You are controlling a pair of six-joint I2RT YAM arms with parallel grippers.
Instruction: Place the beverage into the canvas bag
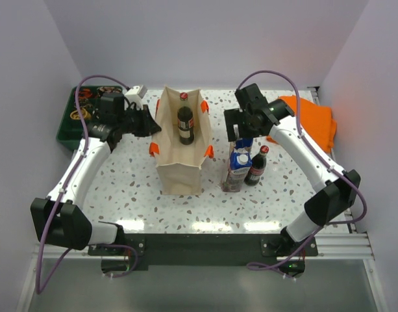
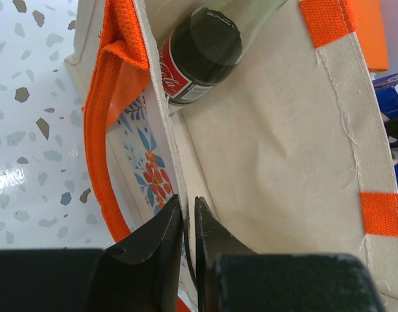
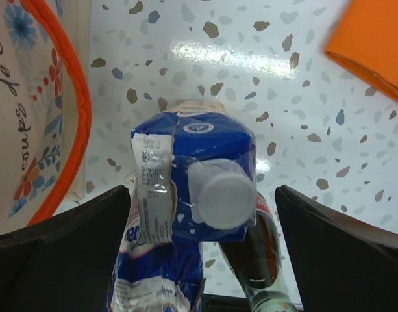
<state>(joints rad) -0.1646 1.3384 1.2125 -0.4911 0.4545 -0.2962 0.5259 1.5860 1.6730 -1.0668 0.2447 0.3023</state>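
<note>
I see 1 cola bottle [image 1: 186, 125] inside the canvas bag [image 1: 179, 172]. Two blue drink cartons [image 3: 192, 153] and a 2nd cola bottle [image 1: 257, 166] stand just right of the bag. The left gripper [image 2: 187, 214] is pinched nearly closed on the bag's left rim, and the right gripper [image 3: 202, 195] is spread wide, straddling one carton top and holding nothing.

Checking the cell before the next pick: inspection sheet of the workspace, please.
Surface: speckled white table, nothing spilled seen.
Job's things: canvas bag upright, one cola bottle inside; two blue cartons and second cola bottle stand right of it.
Clutter: orange cloth far right; green tray with small items far left.
Grippers: left gripper pinching the bag's left rim; right gripper open, astride one carton.
Cables: purple cables loop over both arms.
Surroundings: plain white walls; nothing else seen.
</note>
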